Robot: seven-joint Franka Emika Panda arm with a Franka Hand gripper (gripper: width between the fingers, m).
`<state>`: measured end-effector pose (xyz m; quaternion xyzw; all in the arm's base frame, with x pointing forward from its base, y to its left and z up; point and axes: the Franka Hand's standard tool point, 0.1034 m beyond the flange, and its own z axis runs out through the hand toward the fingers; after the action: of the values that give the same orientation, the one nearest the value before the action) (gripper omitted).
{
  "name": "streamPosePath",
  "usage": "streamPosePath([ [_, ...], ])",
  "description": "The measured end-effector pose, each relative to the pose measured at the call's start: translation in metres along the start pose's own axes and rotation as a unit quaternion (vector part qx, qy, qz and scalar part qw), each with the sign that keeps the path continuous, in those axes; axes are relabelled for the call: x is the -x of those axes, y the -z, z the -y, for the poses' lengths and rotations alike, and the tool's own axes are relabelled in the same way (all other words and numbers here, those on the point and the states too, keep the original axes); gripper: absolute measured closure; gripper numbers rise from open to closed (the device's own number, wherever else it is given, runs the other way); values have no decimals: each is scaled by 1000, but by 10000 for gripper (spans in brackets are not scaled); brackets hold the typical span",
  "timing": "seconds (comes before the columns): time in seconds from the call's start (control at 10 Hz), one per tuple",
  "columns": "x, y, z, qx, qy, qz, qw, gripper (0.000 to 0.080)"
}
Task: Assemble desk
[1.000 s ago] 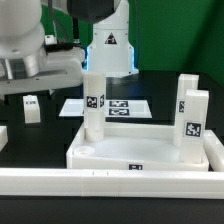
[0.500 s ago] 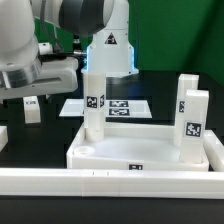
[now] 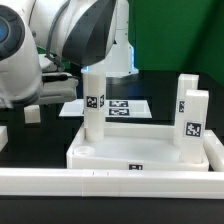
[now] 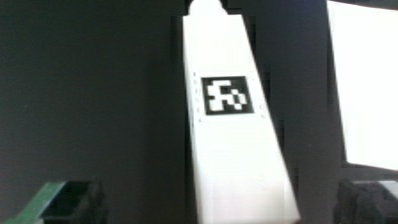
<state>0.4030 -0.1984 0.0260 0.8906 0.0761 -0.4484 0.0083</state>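
Observation:
The white tray-like tabletop [image 3: 140, 150] lies in the middle of the exterior view. Three tagged white legs stand upright on it: one [image 3: 94, 100] at its left and two [image 3: 186, 97] [image 3: 197, 122] at its right. A loose leg [image 3: 32, 113] lies on the dark table at the exterior view's left, under the arm [image 3: 50, 50], whose bulk hides the fingers there. In the wrist view my gripper [image 4: 222, 205] is open, and a long white leg [image 4: 235, 130] with a tag runs between its dark fingers [image 4: 63, 200], apart from both.
The marker board [image 3: 120, 106] lies behind the tabletop. A long white border rail [image 3: 110, 181] runs along the front. Another white block [image 3: 3, 135] shows at the exterior view's far left edge. A white surface [image 4: 366, 80] borders the leg in the wrist view.
The arm has swung lower, filling more of the exterior view's upper left. It now hides the loose leg's tag. The gripper has stayed open.

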Motion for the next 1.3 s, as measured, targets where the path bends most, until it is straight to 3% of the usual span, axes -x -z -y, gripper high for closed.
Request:
streamPosePath([
  [0.4,1,-5,0,0,-5,4,1000,151],
  [0.5,-4,-5,3,20,-12,8,1000,151],
  [0.6,-7,-7,3,30,-12,14,999,151],
  [0.8,-5,-10,-2,23,-17,24,999,151],
  [1.3,8,-6,3,4,-22,75,997,151],
])
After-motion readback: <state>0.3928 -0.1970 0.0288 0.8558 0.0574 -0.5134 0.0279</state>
